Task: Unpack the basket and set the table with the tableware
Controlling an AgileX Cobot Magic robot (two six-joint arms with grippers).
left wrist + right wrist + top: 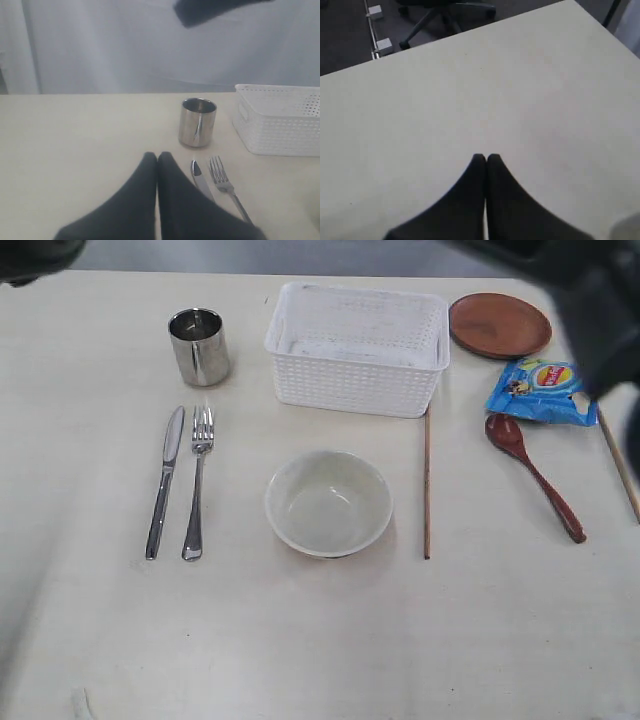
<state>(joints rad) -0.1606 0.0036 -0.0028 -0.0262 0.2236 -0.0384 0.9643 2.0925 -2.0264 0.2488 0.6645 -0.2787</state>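
Basket (357, 380) hugs far table (300, 640) edge, apart from the bowl (328, 502).

On my worktop (300, 640) I see the basket (357, 350) at the back, in the middle. The cup (199, 345) stands left of it. The plate (500, 325) lies right of it, with the bag (541, 390) just in front of the plate. Knife (166, 482) and fork (198, 483) lie side by side before the cup, knife leftmost. The bowl (328, 502) sits before the basket, a chopstick (427, 485) just to its right. Further right lie the spoon (533, 473), then a second chopstick (620, 465).
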